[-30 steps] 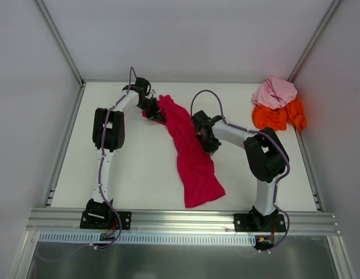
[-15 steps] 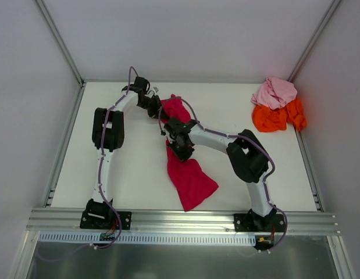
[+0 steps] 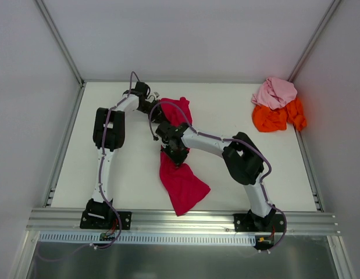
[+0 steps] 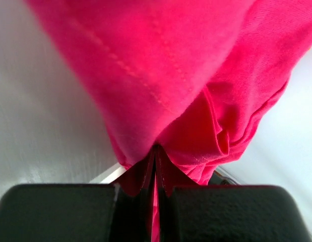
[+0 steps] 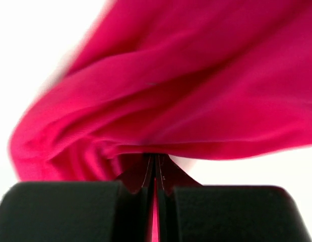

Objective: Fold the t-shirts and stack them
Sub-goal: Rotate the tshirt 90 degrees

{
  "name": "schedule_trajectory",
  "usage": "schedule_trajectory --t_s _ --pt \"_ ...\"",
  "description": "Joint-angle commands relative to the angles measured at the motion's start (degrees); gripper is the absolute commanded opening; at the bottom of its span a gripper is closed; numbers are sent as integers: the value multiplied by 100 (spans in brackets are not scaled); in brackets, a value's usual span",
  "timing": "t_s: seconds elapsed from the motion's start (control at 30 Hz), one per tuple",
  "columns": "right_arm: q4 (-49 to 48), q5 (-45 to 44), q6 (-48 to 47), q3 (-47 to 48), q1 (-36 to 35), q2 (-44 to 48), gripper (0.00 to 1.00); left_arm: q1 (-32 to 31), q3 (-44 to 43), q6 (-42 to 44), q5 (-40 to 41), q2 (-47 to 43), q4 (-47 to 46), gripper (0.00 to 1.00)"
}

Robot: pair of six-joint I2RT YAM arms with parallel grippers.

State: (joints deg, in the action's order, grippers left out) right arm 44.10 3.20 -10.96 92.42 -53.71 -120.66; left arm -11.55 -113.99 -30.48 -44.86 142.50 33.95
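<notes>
Here, the crimson-magenta t-shirt [image 3: 181, 185] lies stretched along the middle of the bench [image 3: 130, 171], bunched up at its far end and fanning out wider at its near end, close to the front rail. The left gripper [image 4: 154, 164] is pressed together on the far end, with a thin pinch of red cloth squeezed between its fingers. The right gripper [image 5: 154, 169] is likewise clamped on a fold of the same shirt, roughly midway along its length, and the right arm [image 3: 214, 139] reaches leftward across the bench to get there. Well apart, in the far right corner, the pale pink t-shirt [image 3: 274, 92] sits crumpled on top of the bright orange t-shirt [image 3: 280, 119], the two touching.
</notes>
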Motion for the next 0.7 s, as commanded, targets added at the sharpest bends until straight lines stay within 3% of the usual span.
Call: schedule_trajectory --t_s 0.0,0.03,0.13,0.43,0.5,0.53,0.57,0.63,0.67 --pt "248 -1161 94 -23 36 209 1 -5 140 235 459 -380 252 0" --pt "257 -1616 146 -31 45 236 1 -5 245 279 748 -528 304 0" --pt "153 -2058 243 -163 203 438 1 -5 719 341 1285 -1100 43 16" --pt "-6 -2816 332 -93 739 702 1 74 9 315 2095 -1821 190 8" --pt "37 -2808 305 -32 836 719 4 109 0 315 2183 -1989 208 23" --pt "55 -2764 296 4 897 737 14 127 0 315 2210 -2041 243 25" --pt "55 -2711 262 30 985 746 35 162 17 315 2201 -2094 339 25" --pt "47 -2571 156 57 1099 816 46 162 315 280 2061 -2366 358 32" --pt "20 -2518 138 91 1152 860 58 153 752 245 1973 -2663 218 46"
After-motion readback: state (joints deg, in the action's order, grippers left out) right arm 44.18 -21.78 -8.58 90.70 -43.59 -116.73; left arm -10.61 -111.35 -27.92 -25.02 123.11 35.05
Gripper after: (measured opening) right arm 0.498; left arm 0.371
